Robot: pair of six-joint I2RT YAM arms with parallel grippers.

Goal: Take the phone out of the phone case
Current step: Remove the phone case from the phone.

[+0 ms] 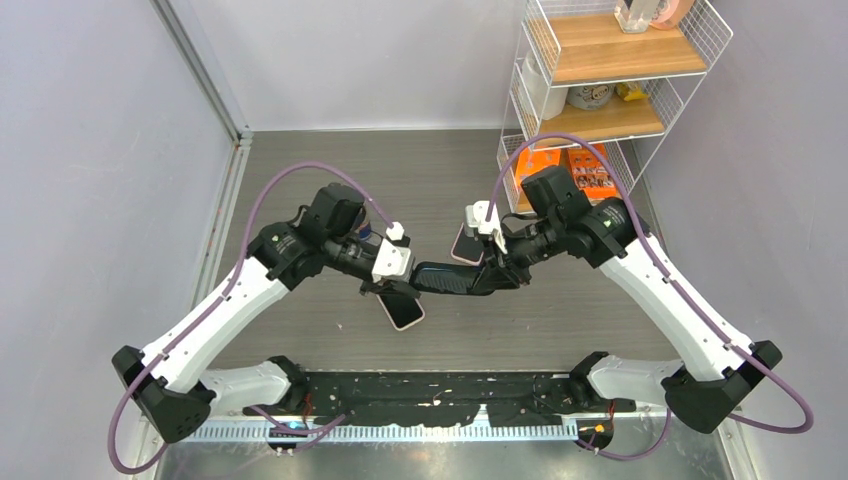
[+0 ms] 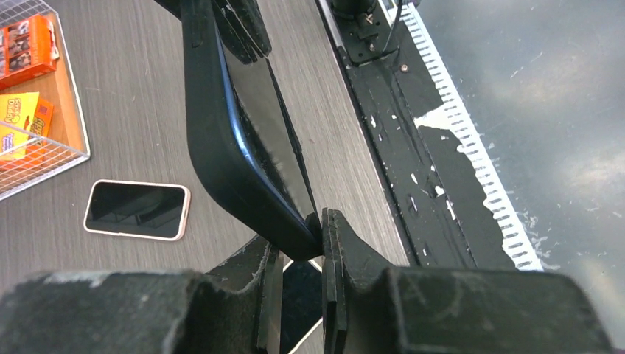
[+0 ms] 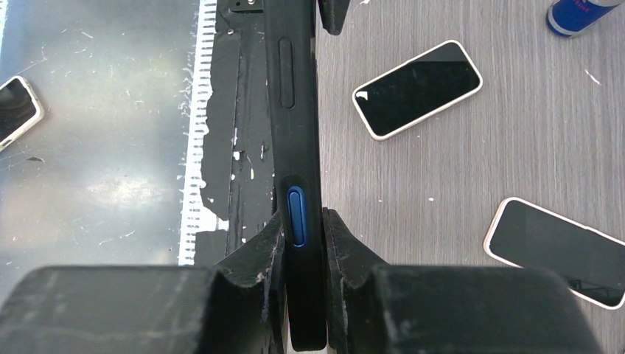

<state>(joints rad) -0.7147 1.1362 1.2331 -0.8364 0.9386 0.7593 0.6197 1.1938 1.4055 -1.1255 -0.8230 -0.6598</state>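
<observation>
The right tool (image 3: 302, 221) clamps the cased phone (image 3: 295, 110); the left tool (image 2: 298, 236) pinches its opposite corner.

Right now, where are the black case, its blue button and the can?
Case (image 1: 452, 278), top view, its middle.
Blue button (image 3: 295, 215), right wrist view, its centre.
Can (image 3: 576, 13), right wrist view, its blue side.

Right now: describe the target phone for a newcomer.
Over the middle of the table, left gripper and right gripper meet. The cased phone hangs between them. Unlike the pale-rimmed phones lying flat, its case is black with a blue button.
</observation>
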